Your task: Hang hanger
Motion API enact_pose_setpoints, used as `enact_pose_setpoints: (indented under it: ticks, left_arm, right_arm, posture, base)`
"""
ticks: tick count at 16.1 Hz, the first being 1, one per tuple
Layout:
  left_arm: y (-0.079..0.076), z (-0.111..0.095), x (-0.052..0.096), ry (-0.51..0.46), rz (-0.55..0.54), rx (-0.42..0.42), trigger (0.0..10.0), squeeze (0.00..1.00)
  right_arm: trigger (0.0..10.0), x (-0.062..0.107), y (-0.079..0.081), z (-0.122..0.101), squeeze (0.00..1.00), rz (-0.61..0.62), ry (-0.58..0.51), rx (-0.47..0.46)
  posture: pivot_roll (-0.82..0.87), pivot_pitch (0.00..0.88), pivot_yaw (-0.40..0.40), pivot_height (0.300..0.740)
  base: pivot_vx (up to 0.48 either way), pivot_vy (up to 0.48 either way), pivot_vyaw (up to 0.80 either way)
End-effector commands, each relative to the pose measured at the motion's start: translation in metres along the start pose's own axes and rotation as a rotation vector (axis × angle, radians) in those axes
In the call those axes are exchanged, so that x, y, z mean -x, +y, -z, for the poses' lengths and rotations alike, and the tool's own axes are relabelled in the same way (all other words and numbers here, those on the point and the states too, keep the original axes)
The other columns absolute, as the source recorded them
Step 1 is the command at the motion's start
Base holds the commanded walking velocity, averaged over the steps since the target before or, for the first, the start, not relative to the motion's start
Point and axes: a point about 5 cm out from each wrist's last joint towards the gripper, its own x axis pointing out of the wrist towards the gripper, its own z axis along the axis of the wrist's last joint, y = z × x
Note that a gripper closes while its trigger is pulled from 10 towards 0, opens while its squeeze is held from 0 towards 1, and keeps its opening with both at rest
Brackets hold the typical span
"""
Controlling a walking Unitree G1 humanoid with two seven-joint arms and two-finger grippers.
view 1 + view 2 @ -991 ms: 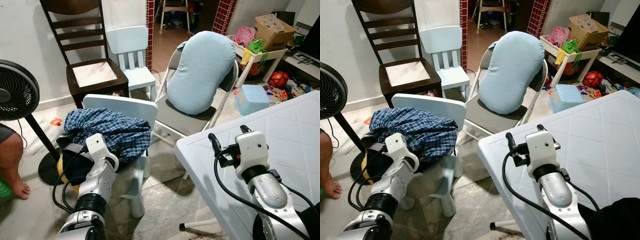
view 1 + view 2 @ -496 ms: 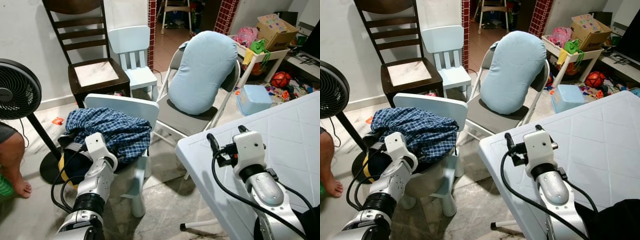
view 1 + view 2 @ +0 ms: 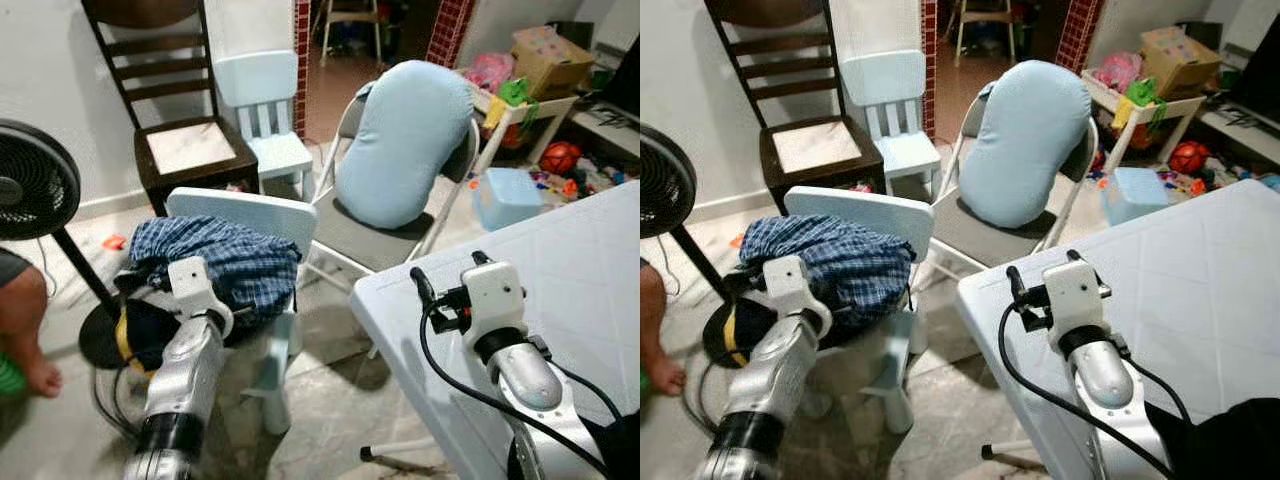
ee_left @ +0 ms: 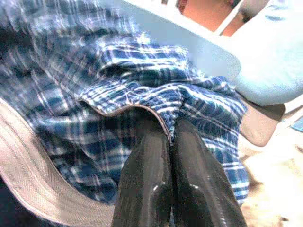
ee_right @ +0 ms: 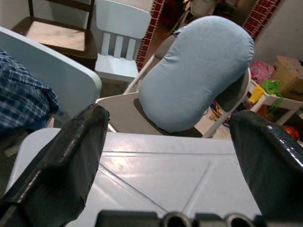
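Left wrist view: left hand (image 4: 171,142) pinching plaid shirt (image 4: 142,94); right wrist view: right hand (image 5: 170,156) spread above table (image 5: 156,175).

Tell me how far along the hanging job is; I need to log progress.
Nothing looks hung yet, and I can't spot a hanger. In hand: the left end effector, fingers together, is at the blue plaid garment heaped on the light blue chair. The right end effector waits open over the white table. Lifting and hanging remain.

We see a cluttered room with a pale stone floor (image 3: 330,390) and white walls (image 3: 50,80), where a dark wooden chair (image 3: 185,120), a small pale-blue child's chair (image 3: 265,100) and a folding chair (image 3: 360,235) carrying a light-blue cushion (image 3: 405,140) crowd together. A white quilted-pattern worktop (image 3: 560,260) stands at right, a black fan (image 3: 35,190) at left, and brick pillars (image 3: 300,40) frame a doorway behind.
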Motion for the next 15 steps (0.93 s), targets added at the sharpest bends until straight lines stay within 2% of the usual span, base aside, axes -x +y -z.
enact_pose_setpoints:
  ticks: [1, 2, 3, 5, 8, 10, 11, 12, 13, 15]
  left_arm:
    - [-0.002, -0.006, 0.010, -0.021, 0.021, -0.040, 0.0, 0.00]
    - [0.001, -0.008, 0.020, -0.035, 0.020, -0.070, 0.0, 0.00]
    - [0.002, -0.013, 0.031, -0.085, 0.015, -0.158, 0.0, 0.00]
    - [0.000, -0.022, 0.048, -0.168, 0.016, -0.274, 0.0, 0.00]
    - [0.003, -0.027, 0.072, -0.225, 0.029, -0.339, 0.0, 0.00]
    - [0.004, -0.025, 0.080, -0.229, 0.031, -0.377, 0.0, 0.00]
    - [0.000, -0.029, 0.082, -0.261, 0.002, -0.397, 0.0, 0.00]
    - [-0.003, -0.031, 0.080, -0.274, -0.017, -0.401, 8.8, 0.00]
    - [-0.005, -0.032, 0.080, -0.277, -0.016, -0.399, 10.0, 0.00]
    - [-0.006, -0.033, 0.078, -0.280, -0.016, -0.397, 10.0, 0.00]
  right_arm:
    - [10.0, 0.001, -0.001, 0.002, 0.00, 0.000, 0.002, -0.020]
    - [10.0, 0.000, 0.001, 0.002, 0.00, -0.010, -0.002, -0.052]
    - [10.0, -0.002, 0.004, 0.000, 0.00, -0.013, -0.013, -0.079]
    - [10.0, -0.006, 0.008, -0.001, 0.00, 0.010, -0.018, -0.167]
    - [10.0, -0.012, 0.013, 0.001, 0.00, 0.031, -0.014, -0.232]
    - [10.0, -0.013, 0.014, 0.005, 0.00, 0.039, -0.004, -0.244]
    - [10.0, -0.013, 0.012, 0.007, 0.00, 0.058, -0.001, -0.282]
    - [10.0, -0.012, 0.010, 0.009, 0.00, 0.074, 0.000, -0.304]
    - [10.0, -0.012, 0.009, 0.010, 0.00, 0.086, 0.001, -0.313]
    - [10.0, -0.012, 0.007, 0.011, 0.00, 0.108, 0.004, -0.342]
  posture:
    - [-0.08, 0.037, -0.044, 0.740]
    - [-0.06, 0.038, -0.043, 0.740]
    - [-0.05, 0.037, -0.044, 0.740]
    - [-0.01, 0.036, -0.038, 0.740]
    - [0.03, 0.028, -0.031, 0.740]
    - [0.04, 0.016, -0.029, 0.740]
    - [0.04, 0.008, -0.024, 0.740]
    - [0.04, 0.002, -0.021, 0.740]
    - [0.04, 0.000, -0.018, 0.740]
    - [0.04, 0.000, -0.010, 0.740]
  base:
    - [0.000, 0.000, 0.00]
    - [0.000, 0.000, 0.00]
    - [0.000, 0.000, 0.00]
    - [0.000, 0.000, 0.00]
    - [0.000, 0.000, 0.00]
    - [0.000, 0.000, 0.00]
    - [0.000, 0.000, 0.00]
    - [0.000, 0.000, 0.00]
    - [0.000, 0.000, 0.00]
    - [0.000, 0.000, 0.00]
